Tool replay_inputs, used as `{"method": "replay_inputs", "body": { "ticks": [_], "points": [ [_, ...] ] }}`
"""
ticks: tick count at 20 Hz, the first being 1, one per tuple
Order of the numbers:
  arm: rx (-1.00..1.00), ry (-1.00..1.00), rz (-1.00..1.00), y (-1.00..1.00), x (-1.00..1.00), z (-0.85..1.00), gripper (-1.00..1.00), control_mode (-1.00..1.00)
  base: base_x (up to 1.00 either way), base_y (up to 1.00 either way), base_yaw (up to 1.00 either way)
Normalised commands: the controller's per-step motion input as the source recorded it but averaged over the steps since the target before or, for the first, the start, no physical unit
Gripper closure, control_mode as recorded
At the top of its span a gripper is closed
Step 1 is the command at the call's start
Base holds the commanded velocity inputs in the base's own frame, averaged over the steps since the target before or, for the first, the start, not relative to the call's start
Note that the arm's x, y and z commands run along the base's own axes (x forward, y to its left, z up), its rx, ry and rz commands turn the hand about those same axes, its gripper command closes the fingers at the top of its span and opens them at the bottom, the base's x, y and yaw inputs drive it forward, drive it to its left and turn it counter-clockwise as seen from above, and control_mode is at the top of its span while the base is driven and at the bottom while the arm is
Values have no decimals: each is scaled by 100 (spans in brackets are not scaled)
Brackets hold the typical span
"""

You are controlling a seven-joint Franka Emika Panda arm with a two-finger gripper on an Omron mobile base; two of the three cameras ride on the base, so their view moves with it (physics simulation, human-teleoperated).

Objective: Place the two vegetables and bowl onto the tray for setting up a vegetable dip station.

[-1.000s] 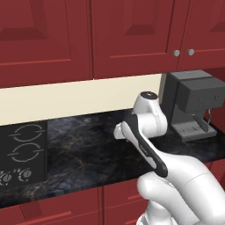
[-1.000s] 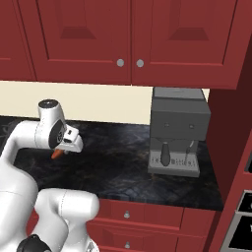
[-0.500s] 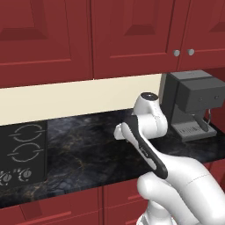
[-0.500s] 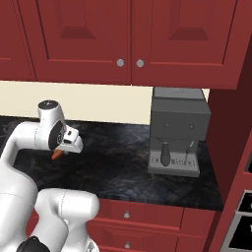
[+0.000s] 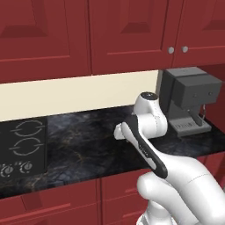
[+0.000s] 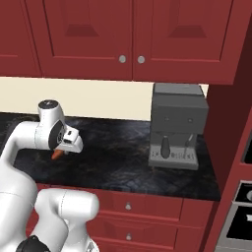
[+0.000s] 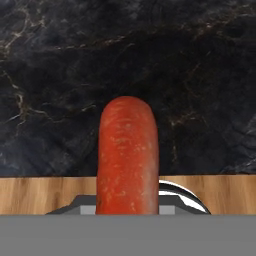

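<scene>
One vegetable, the orange-red carrot [image 7: 127, 155], is held by the gripper [image 6: 60, 151]. In the hand view the carrot rises from the bottom centre of the frame and runs up to mid-frame, with the black marble counter [image 7: 200, 75] behind it. In the right base view its tip protrudes below the hand at left centre, clear of the counter surface. The fingertips show on either side of the carrot at the bottom of the hand view; the grip is judged closed on the carrot, since the piece hangs with the hand above the counter.

Across the lower part of the hand view a light wooden band [image 7: 45, 195] runs from edge to edge. Whether this is the tray cannot be told from its colour and extent. A rounded metallic edge [image 7: 180, 192] sits just beside the carrot at lower right; its identity is unclear.

Step in hand: transport of the first vegetable toward the tray. A dark coffee machine [image 6: 177, 125] stands on the counter at right centre, well apart from the hand.

Next move, as judged: locate the tray, bring the carrot over its flat surface, lower until near contact, then release.
</scene>
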Motion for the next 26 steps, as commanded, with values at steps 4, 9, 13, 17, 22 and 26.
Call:
{"method": "replay_inputs", "body": {
  "ticks": [4, 9, 13, 17, 22, 26],
  "points": [
    [0, 0, 0, 0, 0, 0, 100, 100, -46, 7, 0],
    [0, 0, 0, 0, 0, 0, 100, 100, -19, 55, -3],
    [0, 0, 0, 0, 0, 0, 100, 100, -6, 67, 0],
    [0, 0, 0, 0, 0, 0, 100, 100, -1, 71, 0],
    [0, 0, 0, 0, 0, 0, 100, 100, 0, 74, 0],
    [0, 0, 0, 0, 0, 0, 100, 100, 0, 75, 0]
  ]
}}
